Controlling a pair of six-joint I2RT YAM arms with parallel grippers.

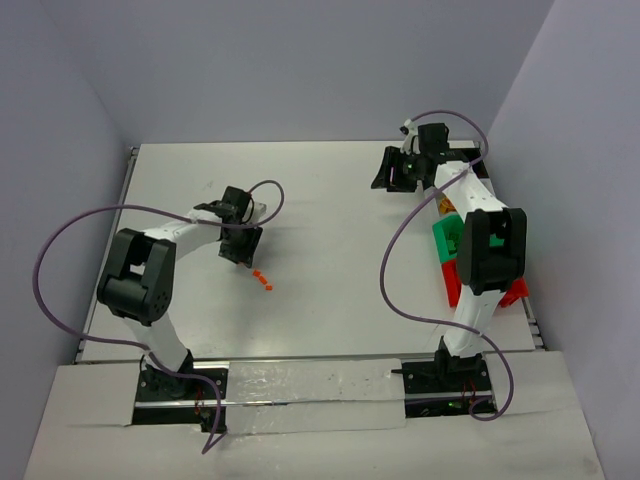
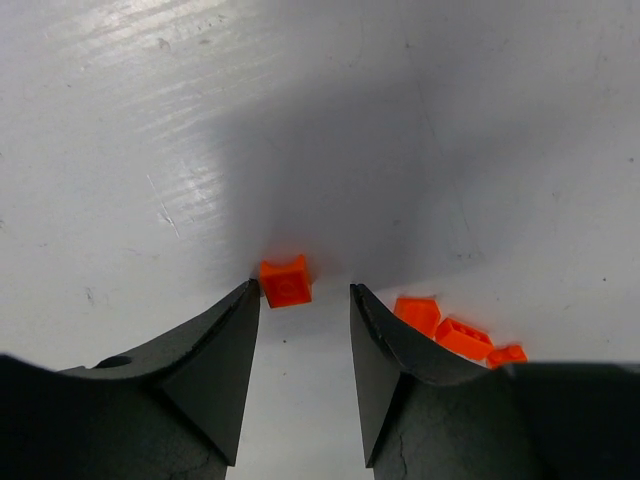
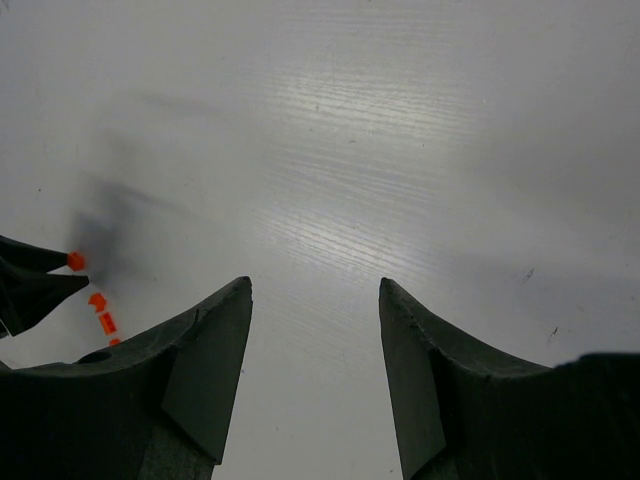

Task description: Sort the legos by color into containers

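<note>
A small orange lego (image 2: 285,281) lies on the white table right at the tips of my left gripper (image 2: 300,287), close to the left fingertip. The jaws stand apart, wider than the brick. Three more orange legos (image 2: 463,338) lie just right of the right finger. From above, this gripper (image 1: 240,257) points down beside the orange cluster (image 1: 262,280). The containers run along the right edge, where a green bin (image 1: 443,240) and a red bin (image 1: 454,287) show; the right arm partly hides the rest. My right gripper (image 3: 315,282) is open over bare table with nothing between its fingers.
The right arm (image 1: 480,240) stretches over the row of bins toward the back right corner, its gripper (image 1: 392,170) near the far edge. The right wrist view catches the left gripper's fingers (image 3: 30,285) and the orange bits (image 3: 98,300) at its far left.
</note>
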